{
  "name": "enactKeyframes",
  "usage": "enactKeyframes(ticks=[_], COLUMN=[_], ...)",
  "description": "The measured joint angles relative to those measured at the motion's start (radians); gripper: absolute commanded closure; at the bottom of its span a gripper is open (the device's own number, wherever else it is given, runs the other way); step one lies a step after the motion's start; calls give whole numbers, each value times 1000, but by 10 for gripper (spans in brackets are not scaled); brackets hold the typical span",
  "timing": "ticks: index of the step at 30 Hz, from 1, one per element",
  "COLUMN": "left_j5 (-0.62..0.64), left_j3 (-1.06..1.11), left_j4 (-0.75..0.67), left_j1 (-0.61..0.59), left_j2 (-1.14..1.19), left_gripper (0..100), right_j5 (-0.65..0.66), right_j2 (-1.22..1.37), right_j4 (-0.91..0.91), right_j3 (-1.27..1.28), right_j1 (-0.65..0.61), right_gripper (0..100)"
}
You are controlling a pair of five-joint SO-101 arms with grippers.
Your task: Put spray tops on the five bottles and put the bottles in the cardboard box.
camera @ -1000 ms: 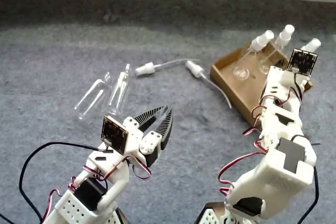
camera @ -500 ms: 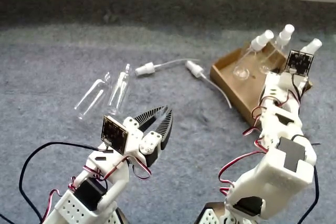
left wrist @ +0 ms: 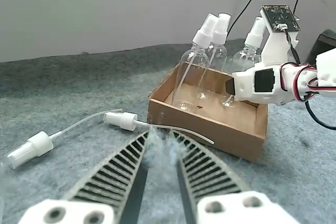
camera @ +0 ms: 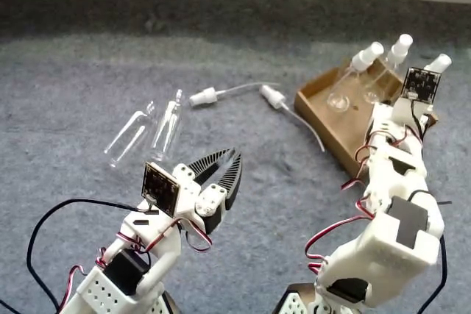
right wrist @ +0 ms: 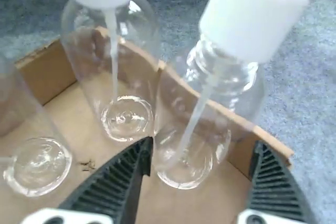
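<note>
So far: three capped bottles (camera: pixel 355 71) stand in cardboard box (camera: pixel 315 105) near worktop (camera: pixel 73 71) right edge | to do: two bare bottles (camera: pixel 168 126) and two spray tops (camera: pixel 204 96) lie mid-worktop, unjoined | right tool (right wrist: pixel 202 142) wide open astride a boxed bottle (right wrist: pixel 210 108) | left tool (camera: pixel 234 155) barely parted, empty

A speckled grey-blue fabric table cover (camera: pixel 73 71) lies under everything. The flat brown cardboard box (camera: pixel 316 119), far right, holds three clear plastic bottles (camera: pixel 346 86) with white spray caps. Two clear uncapped bottles (camera: pixel 168 126) lie far left, beside two loose white spray tops (camera: pixel 204 96) with translucent tubes. Both white plastic arms (camera: pixel 390 174) carry red and black wires. The left gripper (left wrist: pixel 160 136) and right gripper (right wrist: pixel 200 145) are ribbed black.
</note>
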Motion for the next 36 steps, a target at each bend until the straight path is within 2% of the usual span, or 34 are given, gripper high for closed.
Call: enactKeyframes(ticks=[16,20,25,30,36], left_j5=[0,-89,-118,-253,-305], left_j3=[0,0,0,-18,-163], left_j4=[0,29,41,74,327], left_j1=[0,0,-5,-164,-411], left_j2=[0,0,0,0,0], left_gripper=[994,994,994,994,989], right_j5=[0,0,0,0,0], right_j2=[-450,-615,-799,-984,-1171], right_j4=[554,726,904,1077,1200], right_j3=[0,0,0,0,0], right_j1=[0,0,-5,-94,-212], right_gripper=[745,745,745,745,745])
